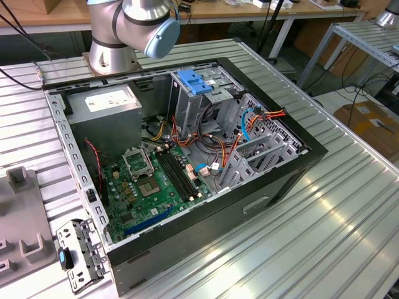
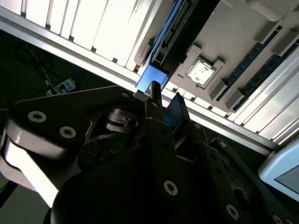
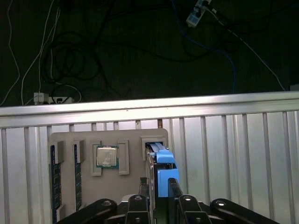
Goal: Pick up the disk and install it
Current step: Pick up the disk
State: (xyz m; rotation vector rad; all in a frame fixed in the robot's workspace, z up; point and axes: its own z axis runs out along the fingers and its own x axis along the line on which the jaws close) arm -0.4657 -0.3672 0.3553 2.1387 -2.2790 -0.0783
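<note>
The disk (image 3: pixel 164 164) stands on edge in a slot of a grey holder tray (image 3: pixel 133 140), its blue side rail facing the camera. In the second wrist view, the blue end of the disk (image 2: pixel 150 80) sits just past the fingertips. My gripper (image 3: pixel 161 193) straddles the near end of the disk, one dark finger on each side and close against it. The gripper (image 2: pixel 166 105) is still part open around the disk, which still sits in its slot. The open computer case (image 1: pixel 187 156) lies in the exterior view, with a grey drive cage (image 1: pixel 202 103) topped by a blue bracket.
The tray also holds a processor chip (image 3: pixel 106 156) and memory sticks (image 3: pixel 55 172). A ribbed metal table (image 3: pixel 233 154) ends at a rail, with dark floor and cables beyond. Inside the case are a motherboard (image 1: pixel 153 187), a power-supply box (image 1: pixel 103 106) and loose cables. The arm's base (image 1: pixel 118 37) stands behind the case.
</note>
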